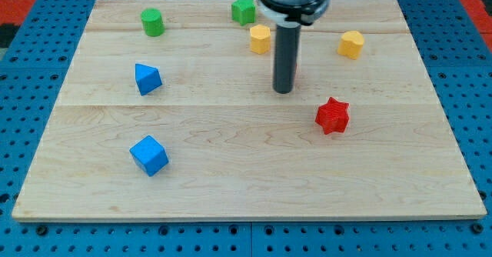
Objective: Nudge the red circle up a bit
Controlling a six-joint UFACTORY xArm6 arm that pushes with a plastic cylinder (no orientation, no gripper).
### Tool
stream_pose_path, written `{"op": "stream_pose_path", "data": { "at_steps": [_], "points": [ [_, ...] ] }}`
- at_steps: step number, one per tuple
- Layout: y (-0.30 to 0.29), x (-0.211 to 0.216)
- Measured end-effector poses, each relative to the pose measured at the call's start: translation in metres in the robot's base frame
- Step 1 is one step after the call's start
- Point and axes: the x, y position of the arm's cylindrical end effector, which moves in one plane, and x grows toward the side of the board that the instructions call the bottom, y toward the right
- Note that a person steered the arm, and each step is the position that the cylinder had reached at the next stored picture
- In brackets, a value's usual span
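Note:
My tip (283, 91) rests on the wooden board (231, 188) just above its middle. The rod hides most of the red circle; only a thin red sliver (297, 73) shows at the rod's right edge, just above the tip. I cannot tell whether the tip touches it. A red star (332, 115) lies below and to the right of the tip, apart from it.
A yellow hexagon (260, 38) sits just up-left of the rod. Another yellow block (351, 44) is at the upper right. A green star (244, 10) and a green cylinder (152, 21) are near the top edge. A blue triangular block (147, 78) and a blue cube (148, 155) are on the left.

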Motion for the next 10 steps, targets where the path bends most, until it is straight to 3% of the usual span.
{"op": "stream_pose_path", "data": {
  "at_steps": [2,10],
  "points": [
    [0.008,-0.031],
    [-0.024,-0.048]
  ]
}}
